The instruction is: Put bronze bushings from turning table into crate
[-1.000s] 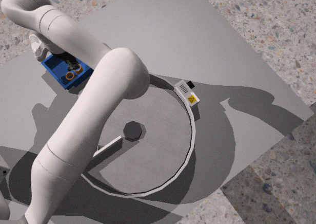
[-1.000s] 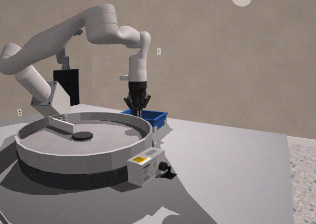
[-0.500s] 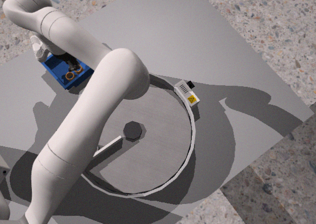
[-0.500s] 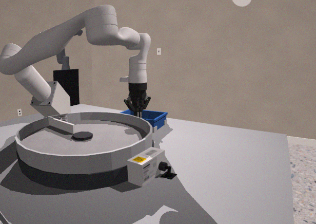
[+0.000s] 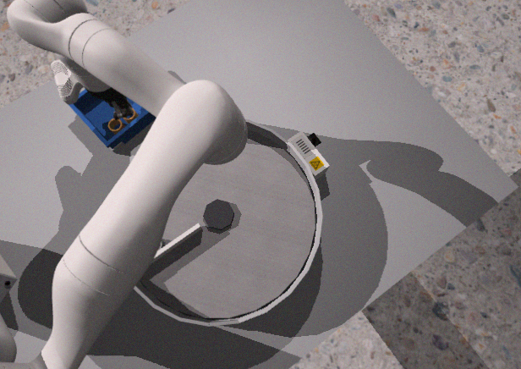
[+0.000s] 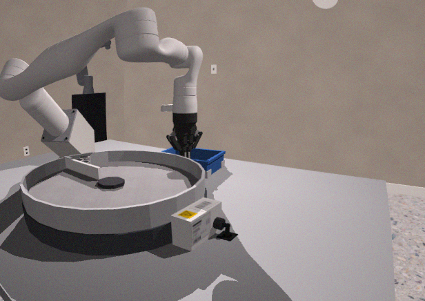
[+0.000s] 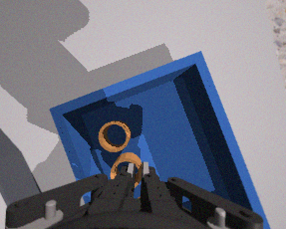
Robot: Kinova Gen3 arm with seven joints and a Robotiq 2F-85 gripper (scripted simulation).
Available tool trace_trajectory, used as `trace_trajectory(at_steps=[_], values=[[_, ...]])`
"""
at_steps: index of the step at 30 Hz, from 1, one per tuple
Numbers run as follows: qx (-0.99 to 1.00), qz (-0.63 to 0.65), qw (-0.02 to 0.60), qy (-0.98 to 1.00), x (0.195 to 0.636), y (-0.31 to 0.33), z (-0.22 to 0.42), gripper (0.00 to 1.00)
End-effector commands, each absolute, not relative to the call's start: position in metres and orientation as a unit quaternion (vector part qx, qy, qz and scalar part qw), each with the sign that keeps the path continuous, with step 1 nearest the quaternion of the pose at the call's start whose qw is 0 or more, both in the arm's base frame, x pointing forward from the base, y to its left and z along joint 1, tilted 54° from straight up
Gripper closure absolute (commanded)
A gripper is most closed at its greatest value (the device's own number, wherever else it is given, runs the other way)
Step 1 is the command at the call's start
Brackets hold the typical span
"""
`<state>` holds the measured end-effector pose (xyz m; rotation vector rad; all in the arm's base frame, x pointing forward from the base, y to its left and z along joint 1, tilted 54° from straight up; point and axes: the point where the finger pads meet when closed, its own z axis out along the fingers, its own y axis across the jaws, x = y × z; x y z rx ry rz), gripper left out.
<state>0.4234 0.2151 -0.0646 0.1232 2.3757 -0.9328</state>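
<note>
My gripper (image 5: 123, 114) (image 6: 187, 154) (image 7: 138, 170) points down over the blue crate (image 5: 94, 127) (image 6: 214, 163) (image 7: 224, 124). It is shut on the wall of a bronze bushing (image 5: 134, 114) (image 7: 125, 156), which hangs at the fingertips inside the crate's outline. Another bronze bushing (image 5: 109, 125) (image 7: 103, 142) lies on the crate floor close beside it. On the turning table (image 5: 262, 249) (image 6: 155, 189), grey steel bushings (image 6: 83, 160) show behind the divider in the exterior view. The arm hides most of that area in the top view.
A white divider (image 5: 179, 241) (image 6: 83, 168) runs from near the dark hub (image 5: 218, 215) (image 6: 111, 182) to the turning table's raised rim. A white box with a yellow label (image 5: 309, 153) (image 6: 196, 224) stands against the rim. The crate stands just beyond the turning table.
</note>
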Motion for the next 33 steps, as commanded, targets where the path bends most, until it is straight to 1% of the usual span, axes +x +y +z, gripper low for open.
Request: trace_trajectory(at_steps=[1, 14, 15, 33], values=[[0.046, -0.349, 0.289, 0.89, 0.4239, 0.2148, -0.0652, 1.0], [0.046, -0.349, 0.289, 0.89, 0.4242, 0.2143, -0.0656, 1.0], [0.046, -0.349, 0.289, 0.89, 0.4242, 0.2144, -0.0656, 0.84], [0.046, -0.349, 0.289, 0.89, 0.4242, 0.2144, -0.0656, 0.84]])
